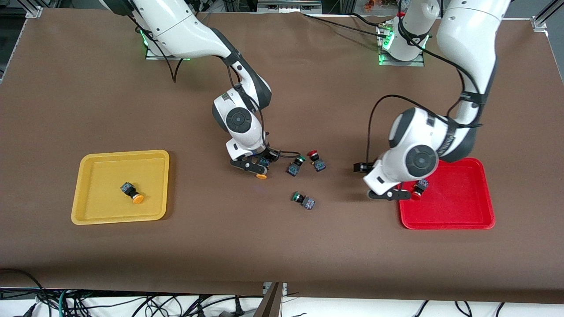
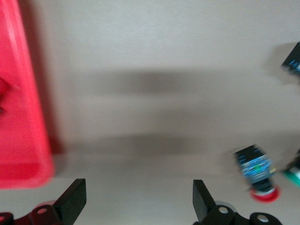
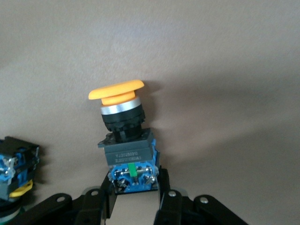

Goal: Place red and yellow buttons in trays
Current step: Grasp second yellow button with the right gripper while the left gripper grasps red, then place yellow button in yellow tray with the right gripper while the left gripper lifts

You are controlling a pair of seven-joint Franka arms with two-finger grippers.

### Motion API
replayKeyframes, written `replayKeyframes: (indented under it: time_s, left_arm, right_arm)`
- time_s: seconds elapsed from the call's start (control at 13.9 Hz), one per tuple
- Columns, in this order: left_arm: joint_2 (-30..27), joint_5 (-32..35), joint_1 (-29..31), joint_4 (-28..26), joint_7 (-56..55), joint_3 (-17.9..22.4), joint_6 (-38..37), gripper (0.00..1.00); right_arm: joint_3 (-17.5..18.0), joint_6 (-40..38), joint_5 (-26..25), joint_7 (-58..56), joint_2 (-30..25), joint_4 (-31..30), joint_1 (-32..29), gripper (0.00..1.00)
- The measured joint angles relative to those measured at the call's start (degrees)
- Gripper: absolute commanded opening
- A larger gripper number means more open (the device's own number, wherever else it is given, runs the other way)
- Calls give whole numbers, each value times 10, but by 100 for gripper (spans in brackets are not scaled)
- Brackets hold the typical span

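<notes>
My right gripper (image 1: 259, 169) is shut on the dark body of a yellow-capped button (image 1: 261, 176), low over the table's middle; the right wrist view shows the jaws (image 3: 133, 187) clamping its blue base (image 3: 131, 161). A second yellow button (image 1: 132, 192) lies in the yellow tray (image 1: 90, 207). My left gripper (image 1: 393, 195) is open and empty over the red tray's (image 1: 462, 211) edge, beside a red button (image 1: 417, 190) that lies in that tray. Another red button (image 1: 315, 159) lies on the table; it also shows in the left wrist view (image 2: 257, 171).
Two green-capped buttons lie on the table: one (image 1: 295, 165) beside the loose red button, one (image 1: 303, 200) nearer the front camera. The red tray's wall (image 2: 21, 117) shows in the left wrist view. Cables trail from both wrists.
</notes>
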Motion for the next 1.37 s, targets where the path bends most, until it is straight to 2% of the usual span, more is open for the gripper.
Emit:
replayKeyframes:
  time_s: [0.22, 0.43, 0.79, 0.86, 1.01, 1.08, 1.15, 1.22, 1.29, 1.37]
  left_arm:
    - [21, -11, -54, -1, -202, -1, 60, 100]
    - [52, -7, -112, -4, -377, 0, 137, 100]
    - [76, 1, -124, -8, -413, 8, 151, 100]
    - [76, 1, -124, -11, -413, 8, 151, 93]
    - [77, 1, -127, -19, -413, 7, 158, 66]
    - [79, 1, -132, -26, -413, 7, 170, 52]
    - [81, 1, -138, -33, -415, 7, 179, 50]
    - [83, 1, -143, -37, -417, 7, 185, 32]
    - [84, 2, -146, -40, -418, 7, 189, 14]
    - [84, 5, -147, -41, -418, 7, 195, 1]
  right_arm:
    - [-46, -95, -7, -87, -30, 10, -2, 9]
    - [-122, -201, -7, -243, -84, 11, -6, 9]
    - [-259, -223, -5, -513, -110, -32, -15, 10]
    - [-275, -222, -3, -549, -113, -45, -23, 11]
    - [-282, -222, 14, -598, -119, -68, -49, 15]
    - [-282, -220, 32, -618, -119, -79, -61, 21]
    - [-282, -213, 48, -637, -118, -89, -70, 34]
    - [-282, -202, 58, -654, -116, -99, -77, 38]
    - [-282, -190, 63, -664, -112, -105, -83, 48]
    - [-282, -179, 71, -674, -106, -109, -89, 53]
